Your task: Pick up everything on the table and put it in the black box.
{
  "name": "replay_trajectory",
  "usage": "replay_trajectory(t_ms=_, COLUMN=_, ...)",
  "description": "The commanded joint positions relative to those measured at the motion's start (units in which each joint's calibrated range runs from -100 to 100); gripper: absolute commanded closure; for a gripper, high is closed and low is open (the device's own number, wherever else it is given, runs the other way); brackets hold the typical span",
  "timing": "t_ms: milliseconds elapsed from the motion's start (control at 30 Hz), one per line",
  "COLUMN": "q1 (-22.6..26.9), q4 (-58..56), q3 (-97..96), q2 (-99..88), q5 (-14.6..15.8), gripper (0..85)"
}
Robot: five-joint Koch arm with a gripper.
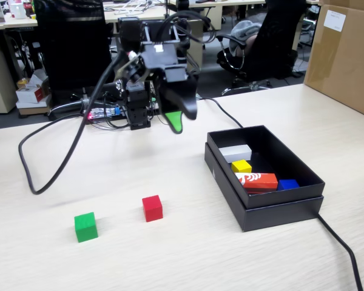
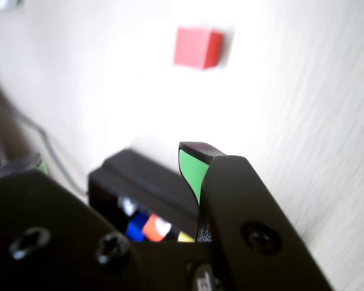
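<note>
two small plain cubes on beige wood-grain desk (image 1: pixel 170 254): green cube (image 1: pixel 85 227) at 8 o'clock, red cube (image 1: pixel 152 208) beside; one yellow cube (image 1: pixel 241 166) inside matte black cardboard box (image 1: pixel 279 209); jaws empty, parted wide.

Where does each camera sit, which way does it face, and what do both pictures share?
Fixed view: stands off the table's near edge, facing the arm across it; the arm and its raised end effector show.
Wrist view: rides on the arm, looking down at the table; one green-padded finger and black housing show.
Shared: the red cube and the black box with its blocks.
</note>
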Motion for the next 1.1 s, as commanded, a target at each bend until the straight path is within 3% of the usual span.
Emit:
replay_trajectory(t_ms=0, q1=-1.47, q4=4.67, q3=-0.46, q2=1.97, q5=-0.93, gripper=40.0)
replay_trajectory(t_ms=533, q1=-4.3, q4=10.11, q3=2.89, q2=26.29, q5=1.07, gripper=39.9)
replay_trajectory(t_ms=1067, q1=-4.2, q4=13.65, q3=3.98, q2=32.95, q5=1.07, gripper=40.0)
